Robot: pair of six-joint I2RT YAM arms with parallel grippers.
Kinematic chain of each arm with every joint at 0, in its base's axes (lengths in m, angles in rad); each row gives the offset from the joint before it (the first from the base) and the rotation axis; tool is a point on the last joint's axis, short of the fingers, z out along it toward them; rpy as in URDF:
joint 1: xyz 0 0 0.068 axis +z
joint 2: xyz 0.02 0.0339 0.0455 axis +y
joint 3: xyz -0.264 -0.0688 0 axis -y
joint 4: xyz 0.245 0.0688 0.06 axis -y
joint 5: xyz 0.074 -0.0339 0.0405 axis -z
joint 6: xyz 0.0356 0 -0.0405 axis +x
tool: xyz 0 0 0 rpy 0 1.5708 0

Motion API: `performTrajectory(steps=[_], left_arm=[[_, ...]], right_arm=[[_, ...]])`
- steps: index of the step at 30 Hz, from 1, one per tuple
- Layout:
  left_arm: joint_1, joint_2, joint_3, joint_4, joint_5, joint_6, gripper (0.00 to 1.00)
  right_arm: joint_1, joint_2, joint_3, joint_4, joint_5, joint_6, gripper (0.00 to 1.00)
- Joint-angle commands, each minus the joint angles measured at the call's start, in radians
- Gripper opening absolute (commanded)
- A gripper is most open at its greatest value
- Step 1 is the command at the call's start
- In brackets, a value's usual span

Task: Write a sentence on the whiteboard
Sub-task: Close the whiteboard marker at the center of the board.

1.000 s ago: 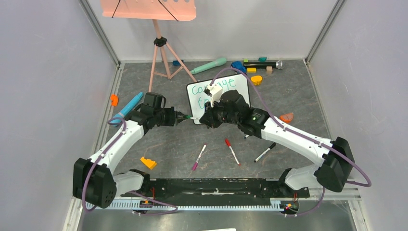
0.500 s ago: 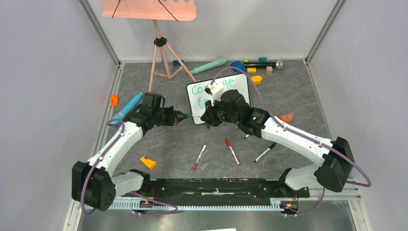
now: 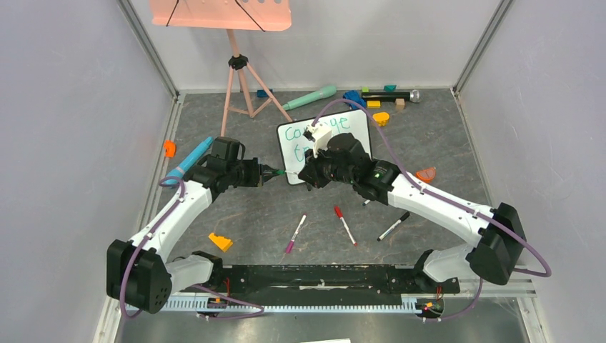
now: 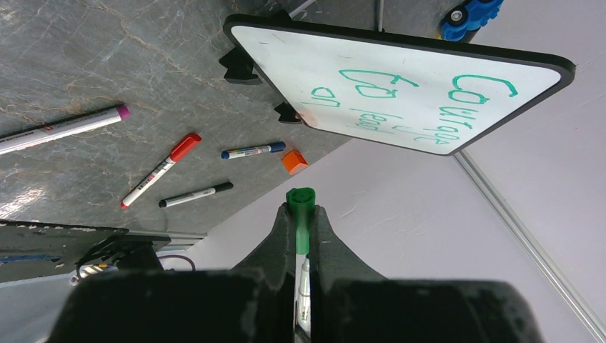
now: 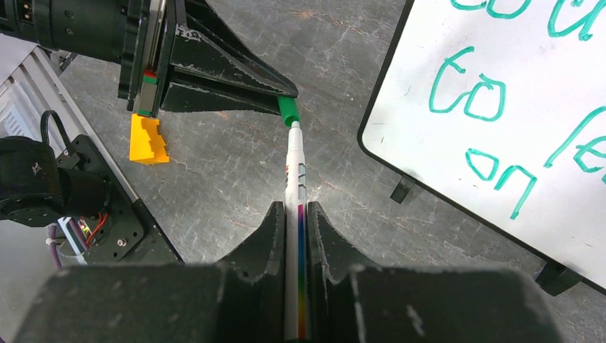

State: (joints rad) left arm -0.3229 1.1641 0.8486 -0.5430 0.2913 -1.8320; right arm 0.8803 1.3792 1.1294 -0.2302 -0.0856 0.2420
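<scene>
- A dark grey marbled tabletop (image 3: pixel 443 143) carries everything. Two robot arms reach in from its near edge and meet at the centre.
- The whiteboard (image 3: pixel 289 153) stands tilted on two small black feet at the centre of the tabletop, just beyond the two meeting tools. It looks light, stiff and glossy, and would likely slide or tip if pushed. It is best held by its dark rim, away from the ink, which would probably smear.
- The sentence (image 4: pixel 400 100) is teal-green handwriting in three lines reading "courage to lead on", so the writing appears done.
- The right tool (image 5: pixel 293 211) is pressed together on the barrel of a white marker (image 5: pixel 294 168), which points left.
- The left tool (image 4: pixel 301 214) pinches the marker's green cap (image 4: pixel 301 199). The cap meets the marker's tip, but I cannot tell whether it is fully seated.
</scene>
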Motion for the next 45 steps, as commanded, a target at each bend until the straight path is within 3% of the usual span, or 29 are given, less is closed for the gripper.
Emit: performTrajectory(steps=[1, 26, 45], left_arm=[[-0.005, -0.023, 0.006, 0.014, 0.025, -0.049, 0.02], [-0.028, -0.017, 0.009, 0.013, 0.043, -0.055, 0.02], [-0.162, 0.171, 0.175, 0.024, -0.065, -0.033, 0.02]], right_arm=[[0.005, 0.008, 0.043, 0.015, 0.001, -0.018, 0.0], [0.005, 0.053, 0.072, 0.033, -0.023, -0.016, 0.0], [0.008, 0.126, 0.156, -0.042, 0.0, 0.001, 0.0]])
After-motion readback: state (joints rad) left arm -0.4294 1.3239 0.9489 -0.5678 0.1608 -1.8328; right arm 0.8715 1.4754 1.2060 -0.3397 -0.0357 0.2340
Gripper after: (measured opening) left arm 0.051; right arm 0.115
